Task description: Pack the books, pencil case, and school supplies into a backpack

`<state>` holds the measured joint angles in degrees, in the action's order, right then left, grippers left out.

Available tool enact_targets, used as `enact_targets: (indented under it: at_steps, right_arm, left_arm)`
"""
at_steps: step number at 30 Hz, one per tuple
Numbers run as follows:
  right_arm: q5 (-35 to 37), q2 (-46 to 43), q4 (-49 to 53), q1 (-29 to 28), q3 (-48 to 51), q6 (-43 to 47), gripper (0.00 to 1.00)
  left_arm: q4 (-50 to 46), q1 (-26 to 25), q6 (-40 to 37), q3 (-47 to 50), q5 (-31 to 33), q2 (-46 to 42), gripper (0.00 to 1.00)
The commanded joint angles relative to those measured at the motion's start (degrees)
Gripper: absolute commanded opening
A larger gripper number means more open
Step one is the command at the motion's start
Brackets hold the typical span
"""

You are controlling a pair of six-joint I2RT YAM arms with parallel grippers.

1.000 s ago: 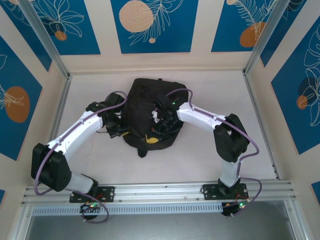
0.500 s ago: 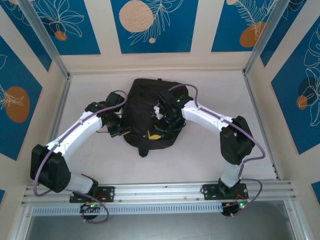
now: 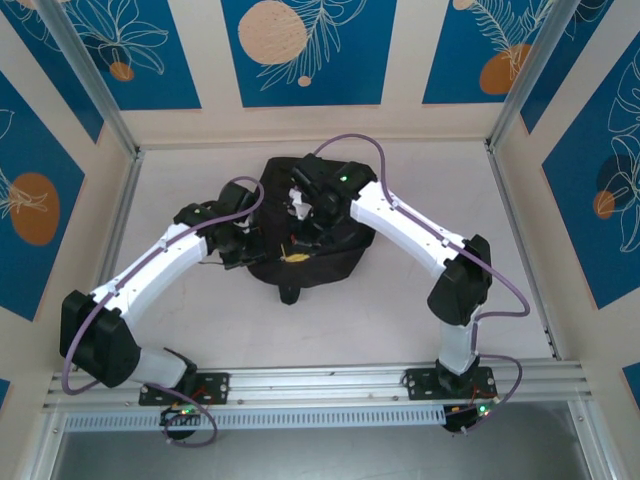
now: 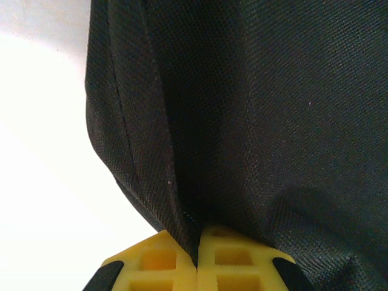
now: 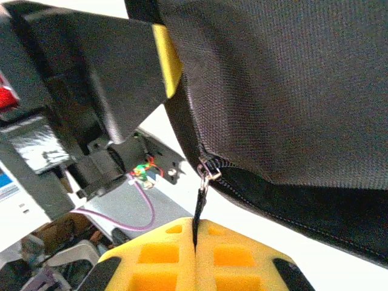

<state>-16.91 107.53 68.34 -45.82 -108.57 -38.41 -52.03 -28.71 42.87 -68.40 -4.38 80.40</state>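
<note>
On the flat white table [image 3: 380,320], toward the far wall: a big soft black cloth backpack [image 3: 345,258], lumpy and lying down. Reaching in from both sides, the white left arm [image 3: 150,265] and the white right arm [image 3: 410,228]. At the bag's left edge, the left gripper [image 3: 247,247]. Over the bag's middle, the right gripper [image 3: 299,243].

From the left wrist: left gripper [image 4: 197,267] with yellow fingertips [image 4: 151,264] pressed together, pinching a fold of the backpack [image 4: 260,109]. Black woven cloth going up from the pinch in long creases. Off to the left, bare table [image 4: 42,182], very bright.

From the right wrist: right gripper [image 5: 195,257] with yellow fingertips [image 5: 151,260] squeezed tight on a thin black zip pull [image 5: 200,212]. Right above that, a little silver zip slider [image 5: 209,171], at the left end of the zip that shows, along the lower edge of the backpack [image 5: 291,79]. Pull stretched straight up and down between fingertips and slider. Just beside the cloth, up and to the left, a black block with a yellow strip [image 5: 167,60], part of the other arm. Touching the bag or not: cannot tell.
</note>
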Motion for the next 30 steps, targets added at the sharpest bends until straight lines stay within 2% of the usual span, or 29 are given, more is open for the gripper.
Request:
enact_targets:
  at_steps: [1, 4, 7, 11, 15, 19, 21, 26, 30]
  right_arm:
    - [0.5, -2.2, 5.3, -0.6, 1.9, 2.5, 0.0]
    - [-0.8, -3.0, 0.6, -0.9, 12.1, 2.3, 0.0]
    - [-6.2, -5.2, -9.8, -0.6, 23.6, -0.6, 0.0]
    - [-12.2, -4.5, -20.5, -0.5, 30.5, -3.7, 0.0]
    - [-15.7, -0.7, -25.6, -1.1, 30.8, -5.7, 0.0]
    - [-14.4, 4.2, -26.6, -2.7, 25.0, -7.1, 0.0]
    - [-12.3, 5.2, -27.5, -3.2, 22.5, -8.4, 0.0]
    - [-9.3, 5.2, -32.2, -2.6, 20.3, -13.0, 0.0]
    - [-9.2, 5.2, -33.6, -2.5, 20.2, -14.4, 0.0]
  left_arm:
    - [-6.6, 0.6, -2.0, -0.2, 10.0, 0.5, 0.0]
    - [-8.1, 0.7, -2.6, -1.4, 12.6, -0.3, 0.0]
    - [-8.6, 0.8, -3.5, -2.1, 14.2, -0.9, 0.0]
    - [-9.6, 0.8, -4.1, -2.7, 17.2, -0.4, 0.0]
    - [-10.1, 1.4, -5.3, -3.4, 20.1, 0.9, 0.0]
    - [-10.3, 4.6, -6.4, -5.7, 21.0, 2.8, 0.0]
    - [-11.0, 7.0, -6.2, -6.7, 17.7, 3.9, 0.07]
    - [-10.4, 8.2, -2.6, -3.9, 6.4, 1.2, 0.41]
    - [-11.5, 8.2, 1.6, -0.5, 3.9, -2.3, 0.56]
